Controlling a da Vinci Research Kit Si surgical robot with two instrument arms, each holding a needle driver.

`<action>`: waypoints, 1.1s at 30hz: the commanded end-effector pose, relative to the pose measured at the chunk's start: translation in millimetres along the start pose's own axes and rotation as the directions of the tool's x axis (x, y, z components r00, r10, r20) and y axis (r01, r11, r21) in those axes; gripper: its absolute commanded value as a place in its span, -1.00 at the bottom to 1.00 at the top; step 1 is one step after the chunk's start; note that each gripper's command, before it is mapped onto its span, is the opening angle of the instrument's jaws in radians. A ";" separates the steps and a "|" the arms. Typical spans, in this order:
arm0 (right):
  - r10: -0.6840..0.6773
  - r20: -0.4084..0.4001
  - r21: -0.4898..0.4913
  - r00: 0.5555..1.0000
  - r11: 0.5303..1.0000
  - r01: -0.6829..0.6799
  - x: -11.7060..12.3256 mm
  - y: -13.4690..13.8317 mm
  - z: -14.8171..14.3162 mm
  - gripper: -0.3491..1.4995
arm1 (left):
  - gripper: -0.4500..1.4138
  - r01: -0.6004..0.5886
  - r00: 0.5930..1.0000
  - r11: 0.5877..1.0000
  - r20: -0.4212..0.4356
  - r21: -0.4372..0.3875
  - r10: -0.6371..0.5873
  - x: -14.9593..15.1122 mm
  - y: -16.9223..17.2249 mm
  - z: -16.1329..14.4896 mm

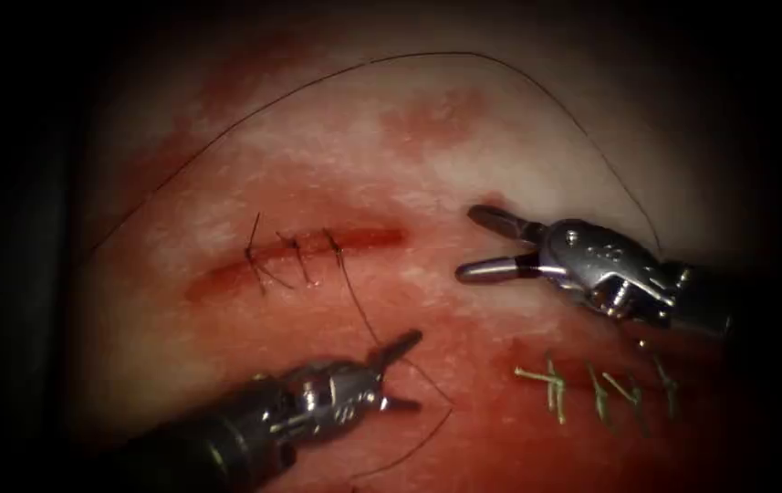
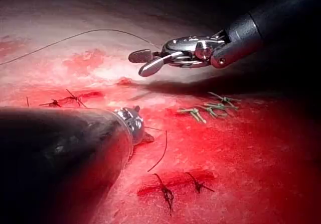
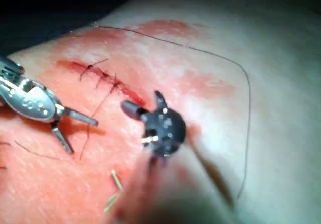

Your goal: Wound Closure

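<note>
Reaching in low, the left tool spreads its fingers wide around the thread below the cut; the right tool hovers beside it, fingers wide, empty.

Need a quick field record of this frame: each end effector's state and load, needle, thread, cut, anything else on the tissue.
left end effector: jaws open, holds nothing, thread crosses beside it
right end effector: jaws open, holds nothing, right of the cut
needle: cannot tell where it is
thread: dark, long loop over the tissue
cut: three dark stitches across it, right end unstitched
other: green stitches below the right end effector; red fluid on the tissue
</note>
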 end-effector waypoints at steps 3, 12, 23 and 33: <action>0.000 -0.002 0.002 1.000 1.000 0.000 -0.2 -0.2 1.0 0.76 | -0.23 -0.018 1.000 1.000 0.020 0.009 0.018 0.3 -0.2 1.5; -0.001 -0.002 -0.002 1.000 1.000 0.001 -0.3 -0.3 1.0 0.76 | -0.53 -0.042 0.999 0.999 0.033 0.029 0.041 0.9 -0.1 2.7; -0.002 -0.006 0.010 1.000 1.000 0.002 -0.7 0.2 1.7 0.76 | -1.00 -0.048 0.995 0.999 -0.086 0.008 0.048 1.8 -1.1 -1.2; -0.278 -0.116 0.209 0.954 0.932 0.297 -1.6 -1.3 6.3 0.74 | -1.00 -0.024 0.990 0.999 -0.134 0.042 0.030 -0.3 -5.3 -4.6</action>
